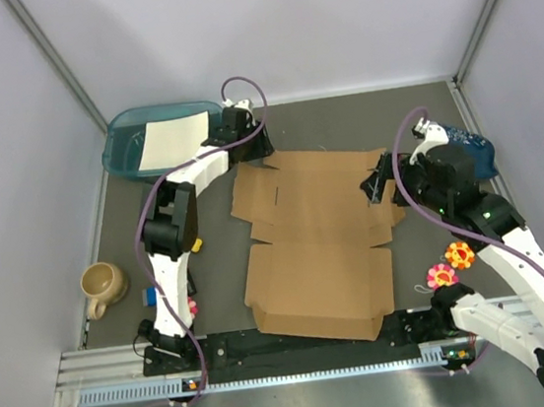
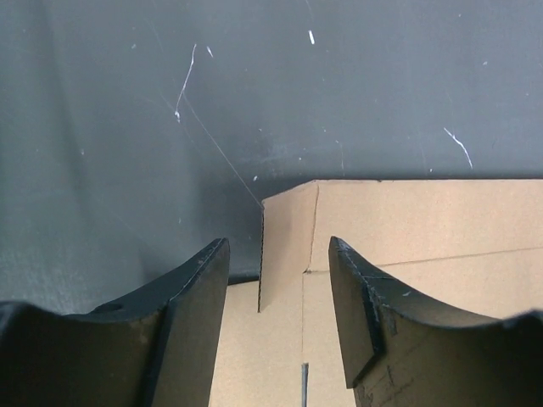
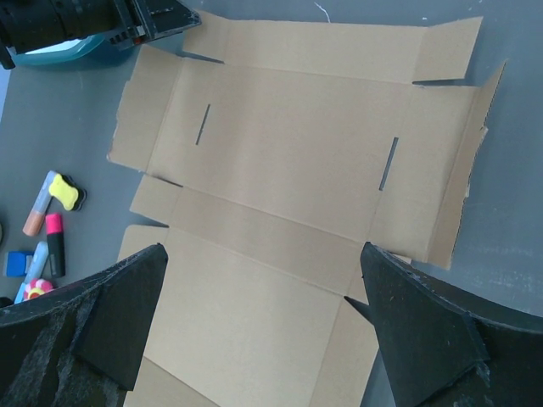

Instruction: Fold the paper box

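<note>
Left gripper (image 2: 278, 251) sits at the far left corner of the paper box (image 1: 315, 228), its jaws partly apart on either side of a small corner flap. That flap seems lifted off the table, though the wrist view is too close to be sure, and neither finger clearly touches it. Right gripper (image 3: 263, 263) hangs over the box's right edge with its jaws spread wide and nothing between them.

The box is plain brown corrugated card, die-cut and lying almost flat and unfolded. It has a large near panel, a narrow band across the middle, a far panel with two short slits, and flaps and tabs round the outside. A side flap in the right wrist view tilts up a little.

It lies in the middle of the dark grey table (image 1: 341, 120), its near edge reaching the black rail at the arm bases. Bare surface runs along its far side and far right. A teal tray (image 1: 126, 147) holding a white sheet (image 1: 173, 141) stands just left of the left gripper. Markers (image 3: 51, 229) lie near the box's left side, with a mug (image 1: 101, 284) farther out. Flower toys (image 1: 451, 266) lie beside its near right corner. White walls close in the table.
</note>
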`<move>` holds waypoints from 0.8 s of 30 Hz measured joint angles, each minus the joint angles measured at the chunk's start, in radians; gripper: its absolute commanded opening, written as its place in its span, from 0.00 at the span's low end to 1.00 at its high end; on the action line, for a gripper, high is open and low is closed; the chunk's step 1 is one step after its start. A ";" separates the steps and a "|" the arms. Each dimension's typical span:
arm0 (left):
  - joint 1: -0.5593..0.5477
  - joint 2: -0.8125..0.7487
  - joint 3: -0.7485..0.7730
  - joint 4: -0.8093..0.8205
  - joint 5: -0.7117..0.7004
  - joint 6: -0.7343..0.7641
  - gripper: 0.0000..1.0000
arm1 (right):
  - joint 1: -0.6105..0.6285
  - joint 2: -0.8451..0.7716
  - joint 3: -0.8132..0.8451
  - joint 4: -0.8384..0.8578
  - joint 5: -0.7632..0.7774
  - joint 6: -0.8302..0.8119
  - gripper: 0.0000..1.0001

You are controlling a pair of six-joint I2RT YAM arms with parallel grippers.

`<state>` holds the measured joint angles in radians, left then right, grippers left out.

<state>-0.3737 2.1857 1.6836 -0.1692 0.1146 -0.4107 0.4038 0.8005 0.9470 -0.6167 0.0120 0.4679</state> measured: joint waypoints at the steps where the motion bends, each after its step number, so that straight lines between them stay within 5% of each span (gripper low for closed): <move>1: 0.000 0.003 0.002 -0.001 0.000 0.001 0.51 | 0.000 0.003 0.000 0.000 0.000 0.000 0.99; 5: 0.000 0.028 0.024 -0.003 0.013 0.005 0.34 | 0.000 0.007 0.000 0.000 0.000 0.000 0.99; 11: 0.000 0.054 0.039 0.006 0.053 0.011 0.30 | 0.000 0.017 0.000 0.003 0.000 0.000 0.99; 15: 0.000 0.054 0.039 0.029 0.078 0.009 0.16 | 0.000 0.024 0.000 0.003 0.000 0.000 0.99; 17: 0.000 0.054 0.030 0.050 0.090 0.008 0.00 | 0.000 0.025 0.000 0.003 0.000 0.000 0.99; 24: -0.005 -0.031 -0.187 0.272 0.086 -0.005 0.00 | 0.000 0.024 0.000 0.003 0.001 0.007 0.98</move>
<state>-0.3786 2.1548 1.4963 0.1024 0.2008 -0.4160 0.4038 0.8246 0.9470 -0.6140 0.0128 0.4751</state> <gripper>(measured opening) 0.015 0.986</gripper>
